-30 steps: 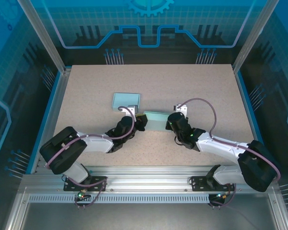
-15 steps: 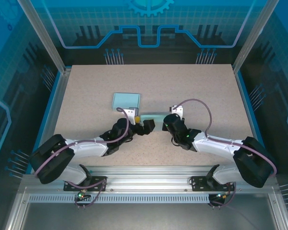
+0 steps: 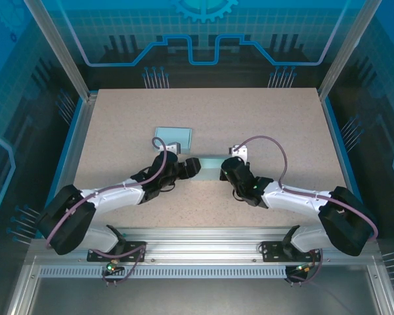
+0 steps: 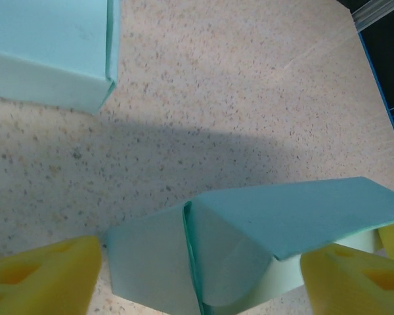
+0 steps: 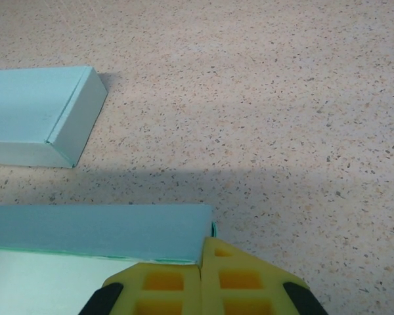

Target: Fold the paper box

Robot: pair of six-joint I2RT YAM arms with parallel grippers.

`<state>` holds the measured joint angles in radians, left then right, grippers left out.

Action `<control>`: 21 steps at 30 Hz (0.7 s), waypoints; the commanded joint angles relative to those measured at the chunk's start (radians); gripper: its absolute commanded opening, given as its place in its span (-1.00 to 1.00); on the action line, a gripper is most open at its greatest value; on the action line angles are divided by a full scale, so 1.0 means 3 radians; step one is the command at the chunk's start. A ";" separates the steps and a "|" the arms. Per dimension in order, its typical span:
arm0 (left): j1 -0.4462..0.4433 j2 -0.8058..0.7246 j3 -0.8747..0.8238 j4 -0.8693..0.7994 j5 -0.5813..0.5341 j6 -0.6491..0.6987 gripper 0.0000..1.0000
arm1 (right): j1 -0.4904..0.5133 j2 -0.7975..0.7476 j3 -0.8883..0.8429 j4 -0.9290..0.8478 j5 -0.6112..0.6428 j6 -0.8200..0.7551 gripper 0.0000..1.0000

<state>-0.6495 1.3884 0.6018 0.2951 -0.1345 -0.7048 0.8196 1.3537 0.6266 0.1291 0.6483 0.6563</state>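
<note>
- Teal card forms the paper box [image 3: 211, 168]. It lies on the speckled bench [image 3: 269, 118] near the middle, directly between the two claws.
- A second teal box [image 3: 173, 137] sits farther from the arm bases and apart from the work. It is squared up and closed. Its position keeps it clear of both arms while the other piece is handled.
- Left wrist view: the near end of the paper box is not closed. A side flap [image 4: 148, 262] stands out from its crease, and the top panel [image 4: 302, 210] slopes over the opening. Judgement: the body is formed and the end closure remains to be done.
- Right claw [image 5: 202, 274]: the yellow fingers are pressed together at the end of the box's long wall [image 5: 98, 233]. The card appears to be nipped between them, though the fingertips hide the contact line itself. Purpose: to anchor the box so that pressure at the opposite end does not slide it across the bench.
- Left claw [image 4: 200, 262]: spread wide and clamping nothing, with one yellow finger [image 4: 39, 275] on each side of the open end. Purpose: straddling the end lines the fingers up with the side flap, ready to push it inward.
- Caution: thin card buckles easily. Pressure applied away from the crease is likely to dent the top panel rather than turn the flap.
</note>
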 commanded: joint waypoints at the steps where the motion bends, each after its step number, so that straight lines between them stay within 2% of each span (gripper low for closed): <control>1: 0.0043 0.0112 0.0039 0.0007 0.0206 -0.0117 0.48 | 0.0106 0.0212 -0.0130 -0.0795 -0.0362 0.0042 -1.00; 9: 0.0053 0.0236 -0.0099 0.0237 0.0363 -0.0250 0.11 | 0.0135 0.0225 -0.0060 -0.0924 -0.0270 0.0047 -1.00; 12: 0.0052 0.0285 -0.0169 0.0388 0.0423 -0.0319 0.09 | 0.0145 0.0246 -0.0041 -0.0941 -0.0250 0.0032 -1.00; 14: 0.0053 0.0289 -0.0183 0.0488 0.0498 -0.0340 0.20 | 0.0154 0.0267 -0.0016 -0.0957 -0.0244 0.0031 -1.00; 16: 0.0053 0.0239 -0.0161 0.0515 0.0582 -0.0337 0.53 | 0.0162 0.0280 -0.0008 -0.0962 -0.0233 0.0026 -1.00; 19: 0.0056 0.0086 -0.0149 0.0519 0.0679 -0.0320 0.86 | 0.0170 0.0281 0.0000 -0.0970 -0.0226 0.0024 -1.00; 21: 0.0054 -0.0051 -0.0164 0.0503 0.0731 -0.0308 0.98 | 0.0175 0.0279 0.0008 -0.0967 -0.0221 0.0026 -1.00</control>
<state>-0.6331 1.4349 0.5655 0.4236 0.0269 -0.7967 0.8440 1.3804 0.6750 0.0589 0.6819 0.6567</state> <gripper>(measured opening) 0.973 0.057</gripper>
